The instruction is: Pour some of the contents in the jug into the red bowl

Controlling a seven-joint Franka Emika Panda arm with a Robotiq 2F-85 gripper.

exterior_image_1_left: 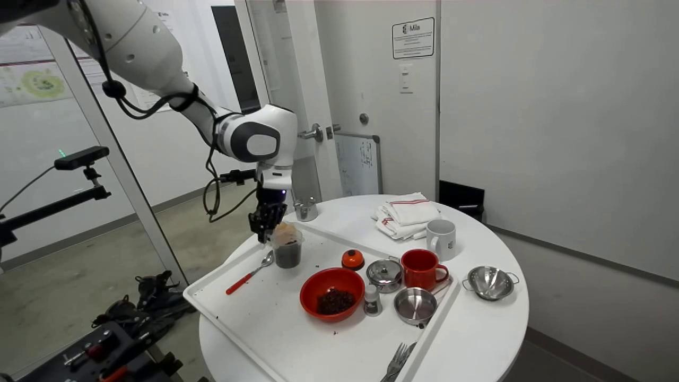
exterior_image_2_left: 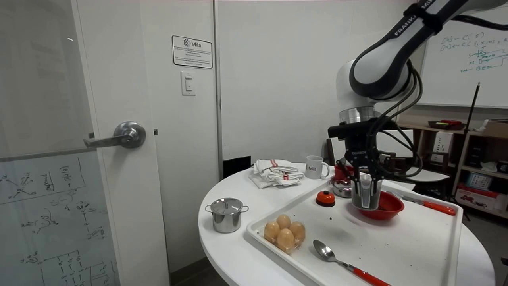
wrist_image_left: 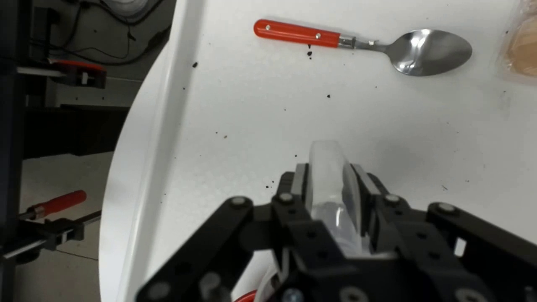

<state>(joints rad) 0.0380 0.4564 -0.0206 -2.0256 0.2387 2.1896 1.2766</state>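
The jug (exterior_image_1_left: 287, 254) is clear plastic with dark contents low inside. It looks tan at the top in an exterior view, where eggs show behind it. My gripper (wrist_image_left: 329, 180) is shut on the jug's clear handle (wrist_image_left: 327, 163) in the wrist view, a finger on each side. In an exterior view my gripper (exterior_image_2_left: 366, 183) holds the jug (exterior_image_2_left: 363, 200) upright, a little above the tray, in front of the red bowl. The red bowl (exterior_image_1_left: 312, 298) holds dark bits; it also shows in an exterior view (exterior_image_2_left: 384, 213). In the wrist view only its rim (wrist_image_left: 247, 297) shows.
A spoon (exterior_image_1_left: 249, 277) and eggs (exterior_image_2_left: 284, 233) lie on the white tray (exterior_image_2_left: 274, 256). An orange-topped service bell (exterior_image_1_left: 353, 260), lidded pot (exterior_image_1_left: 384, 275), shaker (exterior_image_1_left: 372, 301), red mug (exterior_image_1_left: 419, 269) and steel pan (exterior_image_1_left: 415, 305) stand near the bowl.
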